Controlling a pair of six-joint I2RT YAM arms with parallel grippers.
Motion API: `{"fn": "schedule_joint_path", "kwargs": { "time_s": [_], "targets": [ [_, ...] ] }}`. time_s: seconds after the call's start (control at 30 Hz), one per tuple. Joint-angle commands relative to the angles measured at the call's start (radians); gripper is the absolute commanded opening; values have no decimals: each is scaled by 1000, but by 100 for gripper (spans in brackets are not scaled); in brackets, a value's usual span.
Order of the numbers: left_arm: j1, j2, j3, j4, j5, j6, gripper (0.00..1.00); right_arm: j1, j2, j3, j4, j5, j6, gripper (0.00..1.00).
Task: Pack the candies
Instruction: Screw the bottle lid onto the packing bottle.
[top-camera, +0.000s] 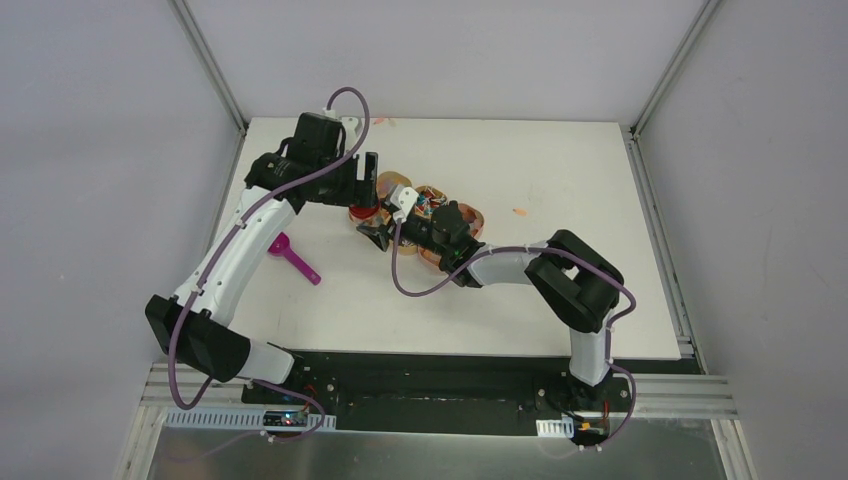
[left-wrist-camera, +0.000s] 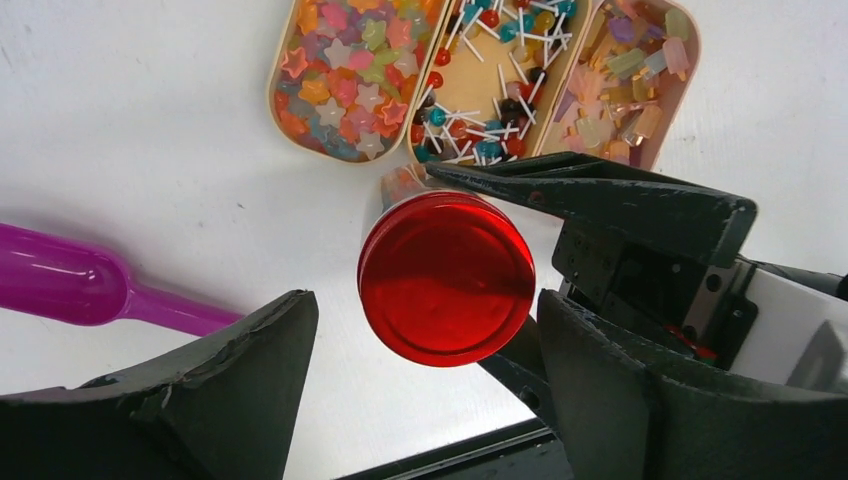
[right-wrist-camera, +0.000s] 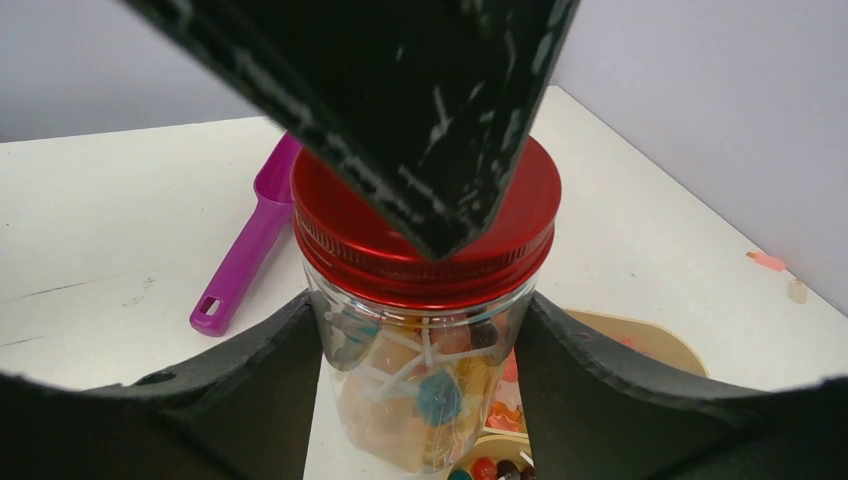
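White table (top-camera: 600, 200) bears a red-lidded jar (right-wrist-camera: 400, 440) of candies (right-wrist-camera: 438, 395), grasped at its sides by the right gripper (right-wrist-camera: 420, 320), the left gripper (left-wrist-camera: 425, 300) open on either side of the lid (left-wrist-camera: 445, 250).

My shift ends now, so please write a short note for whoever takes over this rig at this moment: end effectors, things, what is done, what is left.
Left end effector: open, jaws on either side of the red lid, not gripping it.
Right end effector: shut on the jar.
Candies: some in the jar, more in the tray beside it; scoop on the table.
Done: jar holds candies, lid on; tightness cannot be seen.
Left: probably tighten the lid, then release.
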Motion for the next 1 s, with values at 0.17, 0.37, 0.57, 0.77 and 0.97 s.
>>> {"fn": "schedule_joint_path", "kwargs": {
  "time_s": [0.17, 0.37, 0.57, 0.77, 0.97],
  "targets": [
    [-7, 2, -70, 73, 15, -19, 79, 6, -10, 52, 72, 3, -24, 24],
    [-7, 10, -96, 84, 51, 26, 63, 6, -8, 56, 69, -12, -28, 23],
    [-7, 1, -116, 51, 149, 188, 45, -13, -18, 33, 94, -96, -44, 22],
    [-7, 2, -165, 4, 324, 412, 40, -47, -32, 6, 169, -272, -25, 21],
    [-7, -21, -174, -25, 435, 620, 33, -72, -46, 8, 187, -415, -8, 21]
  ]
}}
